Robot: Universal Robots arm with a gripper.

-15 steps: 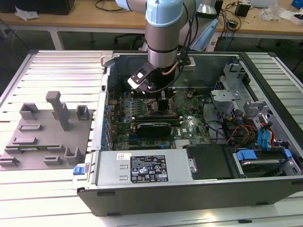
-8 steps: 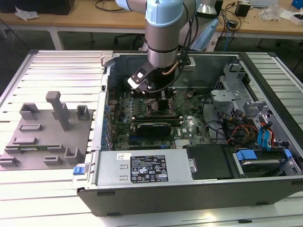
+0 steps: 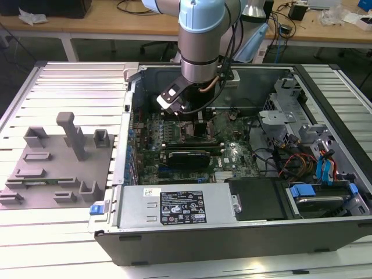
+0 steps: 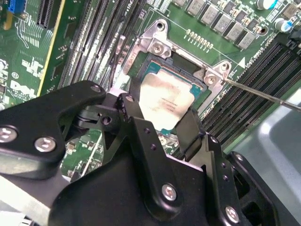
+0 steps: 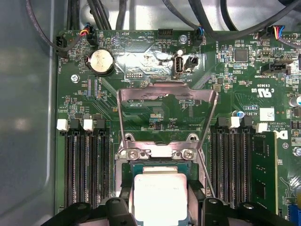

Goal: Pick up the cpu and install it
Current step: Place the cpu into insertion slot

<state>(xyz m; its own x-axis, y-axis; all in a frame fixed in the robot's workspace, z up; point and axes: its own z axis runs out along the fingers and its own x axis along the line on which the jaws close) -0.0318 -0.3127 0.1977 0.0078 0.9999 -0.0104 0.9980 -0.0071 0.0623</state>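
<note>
The cpu (image 4: 164,99) (image 5: 160,193), a small silver-topped square chip, sits between my gripper's black fingers (image 4: 136,117). It is level with or just above the open socket (image 4: 155,52) on the green motherboard (image 5: 141,61). My gripper (image 4: 162,120) (image 5: 160,205) is shut on the cpu's two opposite edges. The socket's metal load plate (image 5: 167,94) is swung up and open, and its thin lever (image 4: 263,94) sticks out to one side. In the exterior view the gripper (image 3: 185,116) reaches down into the open computer case (image 3: 116,192), over the board's back part.
Black memory slots (image 5: 87,169) (image 5: 230,165) flank the socket on both sides. A coin battery (image 5: 99,62) and cables (image 5: 94,14) lie past the load plate. A grey fixture tray (image 3: 52,168) lies at the exterior view's left, outside the case. A power supply (image 3: 174,206) and drive cage (image 3: 285,110) crowd the case.
</note>
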